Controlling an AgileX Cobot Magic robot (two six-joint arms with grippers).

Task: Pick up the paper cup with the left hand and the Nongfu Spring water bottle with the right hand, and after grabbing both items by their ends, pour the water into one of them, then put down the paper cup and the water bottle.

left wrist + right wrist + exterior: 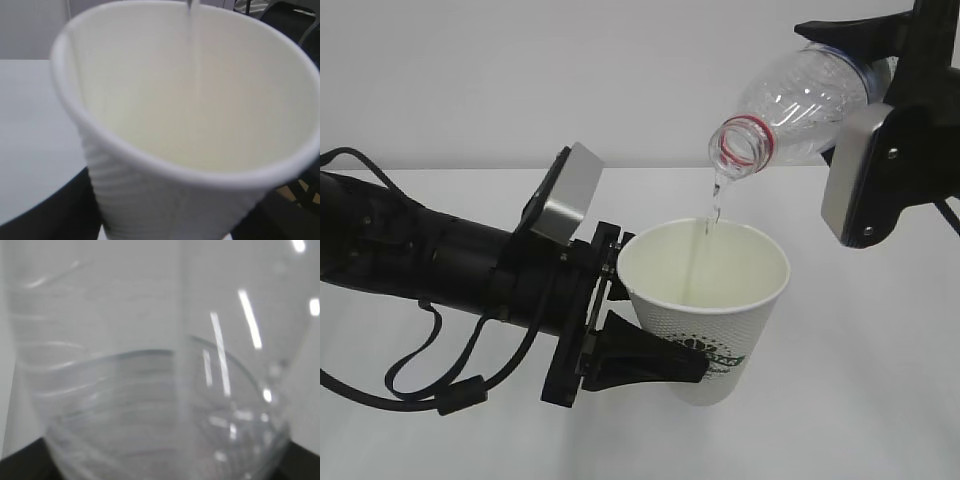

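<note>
Left end effector (pixel 650 345) gripping paper cup (pixel 705 305); right end effector (pixel 880 100) gripping tilted Nongfu Spring water bottle (pixel 800 100) above cup, water (pixel 714 205) streaming in.

Slanted exterior view; close wrist views of paper cup (pixel 190 125), bottle (pixel 150 390)

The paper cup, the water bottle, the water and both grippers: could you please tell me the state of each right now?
paper cup: upright, held off the table, catching the stream.
Nongfu Spring water bottle: uncapped, tilted mouth-down over the cup.
water: falling in a thin stream into the cup.
left hand: shut on the cup's side.
right hand: gripping the bottle's rear end.
</note>
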